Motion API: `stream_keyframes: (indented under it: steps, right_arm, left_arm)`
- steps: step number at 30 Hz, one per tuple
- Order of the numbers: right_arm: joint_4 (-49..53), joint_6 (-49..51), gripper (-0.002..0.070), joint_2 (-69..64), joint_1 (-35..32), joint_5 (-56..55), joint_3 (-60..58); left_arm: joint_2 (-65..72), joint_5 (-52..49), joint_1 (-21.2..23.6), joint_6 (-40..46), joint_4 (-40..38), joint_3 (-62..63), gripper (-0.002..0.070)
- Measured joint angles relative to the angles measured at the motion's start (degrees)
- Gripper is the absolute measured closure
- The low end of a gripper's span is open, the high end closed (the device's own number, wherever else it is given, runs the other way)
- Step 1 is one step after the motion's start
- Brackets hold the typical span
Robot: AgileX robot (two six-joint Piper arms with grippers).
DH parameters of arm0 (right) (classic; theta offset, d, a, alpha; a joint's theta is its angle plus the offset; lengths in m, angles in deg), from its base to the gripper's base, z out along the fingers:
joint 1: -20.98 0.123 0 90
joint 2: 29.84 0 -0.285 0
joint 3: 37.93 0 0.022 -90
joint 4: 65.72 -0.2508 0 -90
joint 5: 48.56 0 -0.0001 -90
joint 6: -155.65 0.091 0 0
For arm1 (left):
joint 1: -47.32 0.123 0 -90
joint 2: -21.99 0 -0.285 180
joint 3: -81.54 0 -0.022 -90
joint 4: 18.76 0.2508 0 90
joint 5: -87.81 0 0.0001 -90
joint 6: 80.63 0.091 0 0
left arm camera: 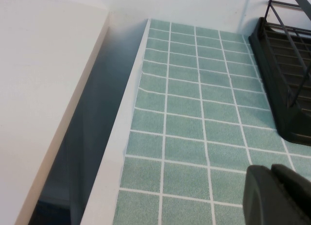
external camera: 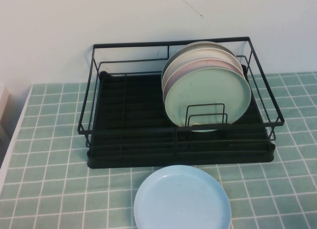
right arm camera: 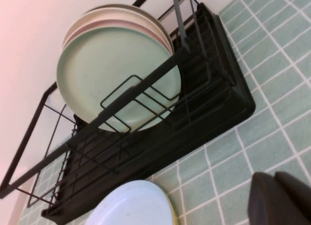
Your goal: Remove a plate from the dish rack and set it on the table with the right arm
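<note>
The mint-green plate [external camera: 208, 98] stands on edge at the front of a stack in the right half of the black wire dish rack [external camera: 129, 140], leaning behind two upright wire dividers. The right wrist view shows the same plate [right arm camera: 112, 69] and dish rack [right arm camera: 204, 113] from the side. My right gripper [right arm camera: 279, 198] hovers over the tiled table [external camera: 49, 155] in front of the rack's right end, shut and holding nothing. My left gripper [left arm camera: 272, 186] is shut and empty above the tiles near the rack's left end [left arm camera: 286, 64]. Neither arm shows in the high view.
A light blue plate [external camera: 182, 198] lies flat on the tiles just in front of the rack, also seen as the blue plate [right arm camera: 131, 205] in the right wrist view. Pale pink and cream plates [external camera: 198, 58] stand behind the mint one. The table's white left edge [left arm camera: 121, 152] drops off.
</note>
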Motion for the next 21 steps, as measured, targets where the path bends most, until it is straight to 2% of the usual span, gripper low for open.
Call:
stream_keyframes:
  steps: [9,13,17,21]
  right_arm:
    - [-1.5,-12.7,0.0678,0.0,0.0,-0.8,0.7]
    - [-1.2,-26.6,0.0678,-4.7,0.0,3.8,8.5]
    - [0.0,-46.8,0.0678,-19.6,0.0,10.0,24.9]
    - [0.0,-62.5,0.0678,-33.8,0.0,16.8,38.9]
  left_arm:
    - [0.0,0.0,0.0,0.0,0.0,0.0,0.0678]
    - [0.0,0.0,0.0,0.0,0.0,0.0,0.0678]
    - [0.0,0.0,0.0,0.0,0.0,0.0,0.0678]
    - [0.0,0.0,0.0,0.0,0.0,0.0,0.0678]
